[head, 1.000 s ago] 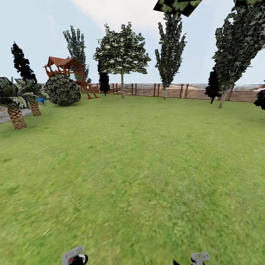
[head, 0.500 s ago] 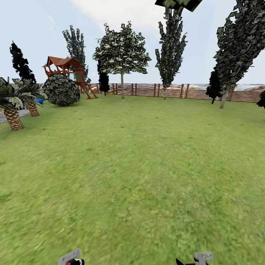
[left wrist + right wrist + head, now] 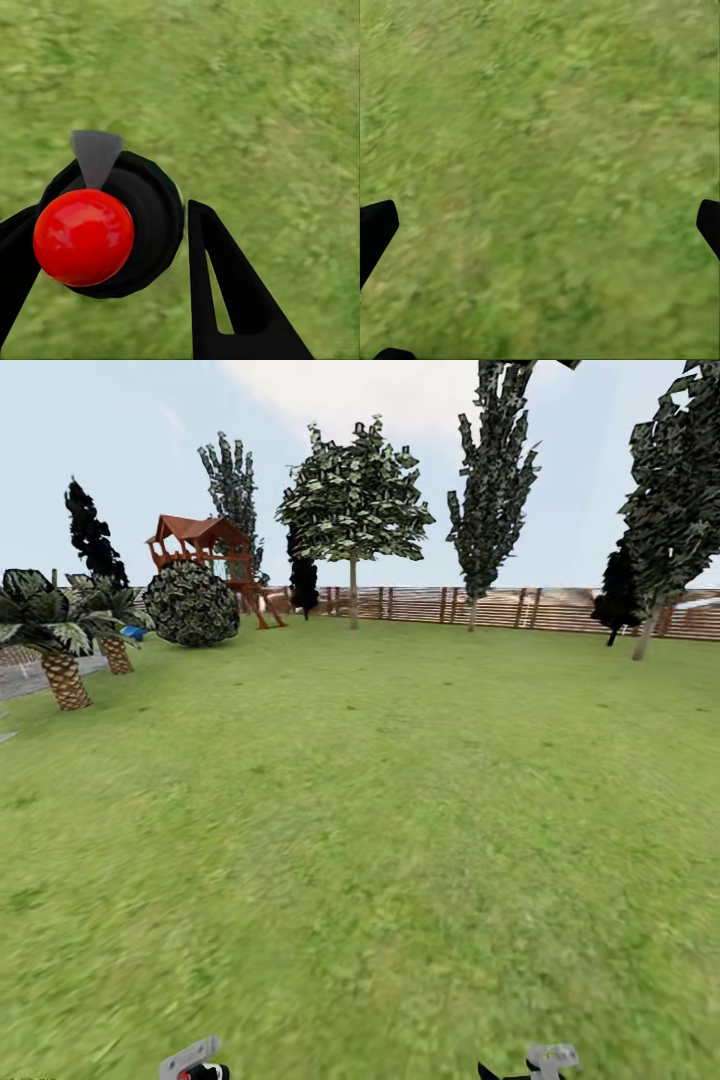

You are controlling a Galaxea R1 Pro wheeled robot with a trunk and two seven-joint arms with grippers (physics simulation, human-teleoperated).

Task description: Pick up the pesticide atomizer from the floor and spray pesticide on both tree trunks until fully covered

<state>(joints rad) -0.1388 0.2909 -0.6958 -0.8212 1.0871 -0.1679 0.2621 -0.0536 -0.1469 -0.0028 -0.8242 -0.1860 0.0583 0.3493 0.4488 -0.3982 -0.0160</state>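
1. Head view: the left tool (image 3: 193, 1062) and the right tool (image 3: 545, 1060) sit at the bottom edge, above a wide lawn (image 3: 380, 810) ending at a slatted fence (image 3: 500, 608).
2. Left wrist view: the left tool is clamped on the pesticide atomizer (image 3: 112, 225), black with a red knob.
3. Right wrist view: the right tool (image 3: 540, 225) has its fingers far apart, holding nothing.
4. I judge the robot is driving; keep the grip firm and steer toward a thick-trunked tree before any spraying.
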